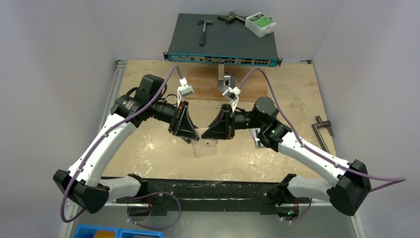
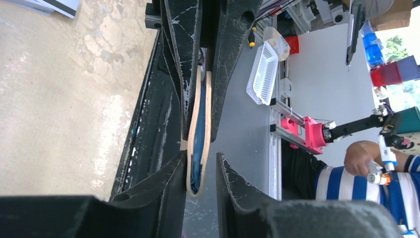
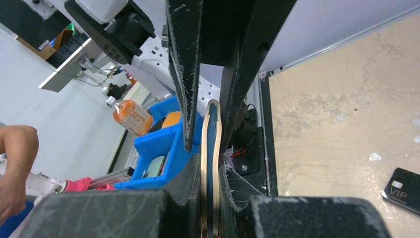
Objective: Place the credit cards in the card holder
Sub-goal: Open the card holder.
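The card holder (image 2: 199,129) is tan with blue pockets and hangs edge-on above the table between both grippers. My right gripper (image 3: 211,158) is shut on the card holder (image 3: 213,124), squeezing both its sides. My left gripper (image 2: 201,154) is open a little: one finger touches the holder's side and the other stands apart from it. From above, the left gripper (image 1: 190,133) and right gripper (image 1: 208,131) meet tip to tip, with the holder (image 1: 204,147) sticking out toward the near edge. A black credit card (image 3: 403,184) marked VIP lies on the table.
A network switch (image 1: 223,37) stands at the back with a hammer (image 1: 204,29) and a white-green box (image 1: 261,23) on it. A metal tool (image 1: 323,130) lies at the right edge. Blue bins (image 1: 119,232) sit below the near rail. A person's arm (image 2: 366,158) is beyond the table.
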Motion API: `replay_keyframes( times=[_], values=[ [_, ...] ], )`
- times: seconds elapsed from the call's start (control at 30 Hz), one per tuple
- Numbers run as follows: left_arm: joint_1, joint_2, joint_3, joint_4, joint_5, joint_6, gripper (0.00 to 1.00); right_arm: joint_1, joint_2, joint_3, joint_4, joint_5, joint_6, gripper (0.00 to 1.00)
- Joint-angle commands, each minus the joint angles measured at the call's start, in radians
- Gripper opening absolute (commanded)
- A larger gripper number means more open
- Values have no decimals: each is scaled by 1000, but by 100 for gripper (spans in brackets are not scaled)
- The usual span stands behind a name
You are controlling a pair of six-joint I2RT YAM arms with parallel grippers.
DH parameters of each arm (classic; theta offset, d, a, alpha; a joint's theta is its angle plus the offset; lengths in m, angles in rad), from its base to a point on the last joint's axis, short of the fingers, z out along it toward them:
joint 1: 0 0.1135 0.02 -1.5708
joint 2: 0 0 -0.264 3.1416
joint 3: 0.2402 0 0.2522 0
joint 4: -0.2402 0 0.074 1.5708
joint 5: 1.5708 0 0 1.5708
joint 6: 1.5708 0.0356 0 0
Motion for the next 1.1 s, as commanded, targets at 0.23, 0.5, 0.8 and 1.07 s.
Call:
replay_keyframes(
  times=[0.23, 0.5, 0.8, 1.07],
  values=[
    [48, -70, -79, 207, -15, -142, 98, -93, -79, -27, 122, 188, 112, 0],
    [89, -122, -273, 531, -56, -356, 98, -94, -31, -126, 428, 291, 316, 0],
    [101, -104, -303, 667, -75, -467, 50, -91, -15, -189, 502, 352, 360, 0],
    [101, -108, -343, 727, -42, -529, 45, -86, 37, -210, 563, 391, 403, 0]
  ],
)
